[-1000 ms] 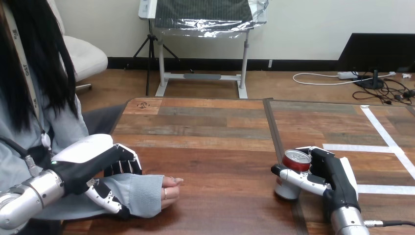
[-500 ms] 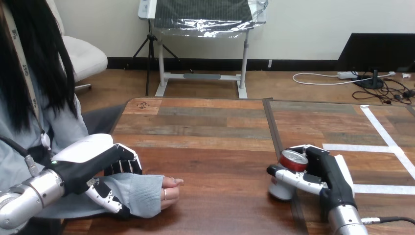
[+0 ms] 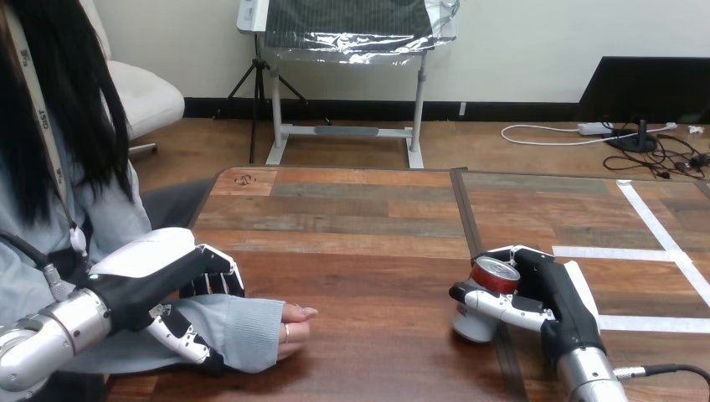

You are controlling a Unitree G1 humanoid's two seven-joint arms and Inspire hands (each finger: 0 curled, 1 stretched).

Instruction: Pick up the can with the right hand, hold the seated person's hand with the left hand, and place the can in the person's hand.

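A can (image 3: 483, 298) with a red top and a pale body stands at the right of the wooden table (image 3: 360, 234). My right hand (image 3: 553, 295) is shut on the can, thumb across its front and fingers behind it. At the left, the person's hand (image 3: 293, 322) lies on the table with a light blue sleeve reaching over the palm. My left hand (image 3: 172, 289) is curled round the person's wrist, fingers over the sleeve and thumb below it.
White tape lines (image 3: 661, 251) mark the table's right part. A seam (image 3: 469, 226) runs down the table at the can, with bare wood between the can and the person's hand.
My right hand has slid the can a little to the left, toward the person's hand. My left hand and the person's hand have barely moved.
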